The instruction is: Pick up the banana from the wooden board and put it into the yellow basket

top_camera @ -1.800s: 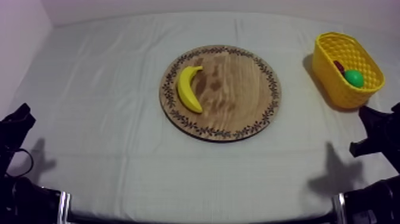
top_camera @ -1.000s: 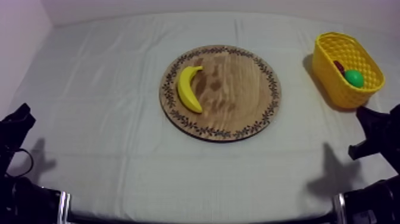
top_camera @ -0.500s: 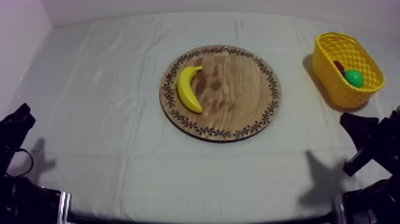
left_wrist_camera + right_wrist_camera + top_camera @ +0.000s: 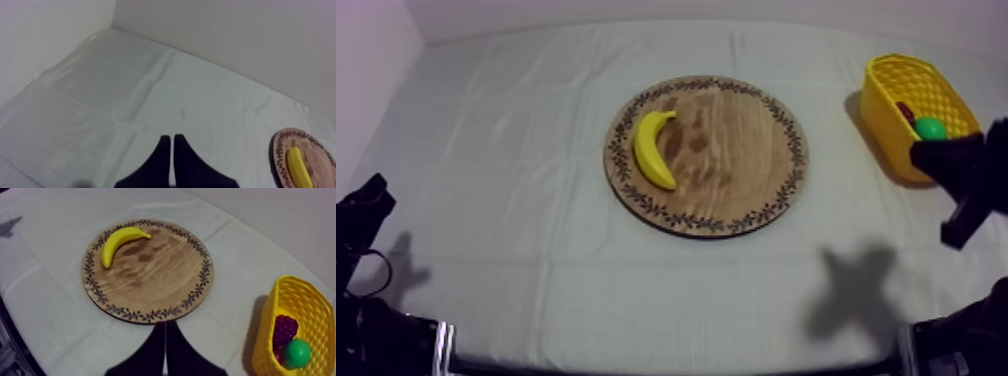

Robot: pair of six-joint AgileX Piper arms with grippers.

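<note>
Your right gripper (image 4: 165, 330) hangs clenched, empty, beside the board (image 4: 736, 150) toward the basket (image 4: 894, 63), likely poised for the banana (image 4: 654, 150); your left gripper (image 4: 172, 142) sits clenched, idle.

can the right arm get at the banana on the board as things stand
Probably yes. The banana lies alone on the wooden board, nothing against it, with only bare board and cloth between it and the right gripper. Its jaws are shut and must open first.
</note>
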